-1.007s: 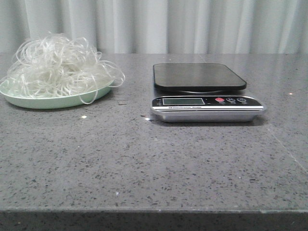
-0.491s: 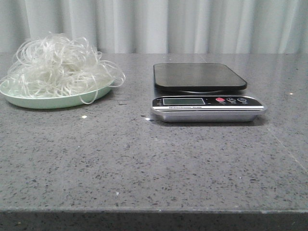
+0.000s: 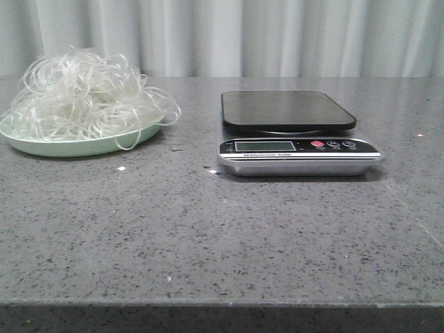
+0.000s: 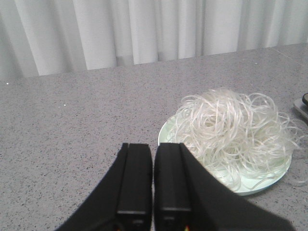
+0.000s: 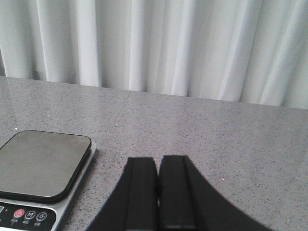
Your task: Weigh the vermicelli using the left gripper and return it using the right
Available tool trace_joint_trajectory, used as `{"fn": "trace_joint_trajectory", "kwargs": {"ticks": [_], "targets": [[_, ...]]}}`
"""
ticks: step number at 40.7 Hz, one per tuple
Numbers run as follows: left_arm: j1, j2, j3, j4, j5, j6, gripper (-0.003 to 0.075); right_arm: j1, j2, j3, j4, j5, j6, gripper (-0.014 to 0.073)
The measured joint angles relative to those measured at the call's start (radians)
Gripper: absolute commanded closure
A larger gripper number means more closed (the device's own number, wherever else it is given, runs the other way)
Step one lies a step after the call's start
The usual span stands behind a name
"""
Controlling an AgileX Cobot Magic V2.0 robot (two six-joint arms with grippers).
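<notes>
Vermicelli sits untouched on its plate, so nothing's begun. Both grippers' jaws are clenched empty; the left gripper needs to spread them, then grab the tangle.

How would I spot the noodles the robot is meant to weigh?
Look to the left side of the grey table, away from the kitchen scale. There sits a pale green plate, heaped with the vermicelli: a fluffy tangle of thin, whitish, see-through strands.

Scale cut by frame edge beside right gripper; button labels unreadable. Plate far rim hidden under vermicelli, beyond left gripper.
</notes>
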Motion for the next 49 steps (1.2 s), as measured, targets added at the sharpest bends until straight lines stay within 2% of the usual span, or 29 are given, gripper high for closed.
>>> {"fn": "trace_joint_trajectory", "kwargs": {"ticks": [11, 28, 37, 49], "targets": [[0.000, -0.092, 0.077, 0.023, -0.007, 0.000, 0.0584, 0.000, 0.000, 0.000, 0.000, 0.000, 0.000, 0.0443], [0.000, -0.501, 0.461, 0.101, -0.097, 0.000, 0.0584, 0.000, 0.000, 0.000, 0.000, 0.000, 0.000, 0.0443], [-0.010, -0.506, 0.466, 0.176, -0.084, -0.107, 0.0584, 0.000, 0.000, 0.001, 0.000, 0.000, 0.000, 0.0443], [-0.012, -0.506, 0.466, 0.188, -0.113, -0.124, 0.0584, 0.000, 0.000, 0.001, 0.000, 0.000, 0.000, 0.0443]]}}
